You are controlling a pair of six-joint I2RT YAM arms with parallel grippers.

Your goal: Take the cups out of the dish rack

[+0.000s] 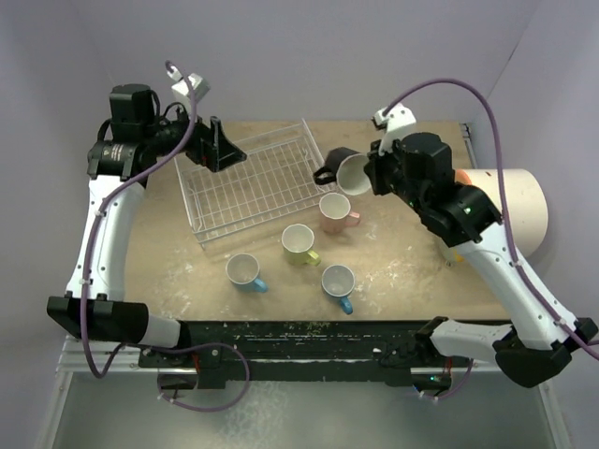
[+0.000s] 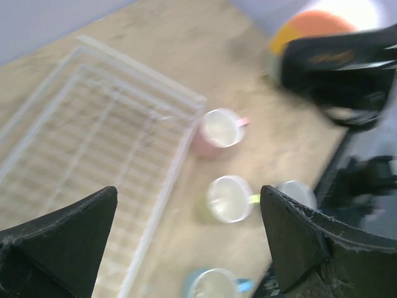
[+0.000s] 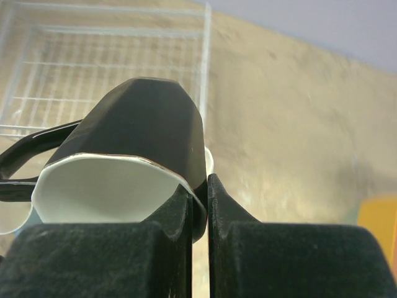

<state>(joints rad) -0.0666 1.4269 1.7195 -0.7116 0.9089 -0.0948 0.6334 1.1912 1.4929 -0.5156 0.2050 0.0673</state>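
The black mug (image 1: pixel 340 170) is off the dish rack (image 1: pixel 245 187). It hangs just past the rack's right-hand edge, above the far part of the table (image 1: pixel 412 253). It lies nearly on its side: the pale mouth faces right, toward the right arm, the dark base points back at the rack, and the handle is on the near-left side. How high it hangs is hard to judge from above, though the right wrist view suggests it is clear of both rack and table.

The right pincer (image 1: pixel 367 175) holds it by the rim. Its fingers are pinched almost together on the mug wall, one inside the mouth and one outside. The mug's long axis therefore runs straight out from the pincer, and I judge the wrist must turn the mouth upward before the mug can stand.

Toward the near edge, four mugs stand upright on the table: the pink mug (image 1: pixel 334 212) closest, then the yellow-green mug (image 1: pixel 299 243) and the two blue mugs (image 1: pixel 245 271) (image 1: pixel 339 281). The bare patch right of the pink mug looks like the nearest place to set the black one down, and it lies on the right arm's side.

The left pincer (image 1: pixel 217 145) hovers over the rack's far-left corner, spread wide and gripping nothing. The rack appears to hold no cups.
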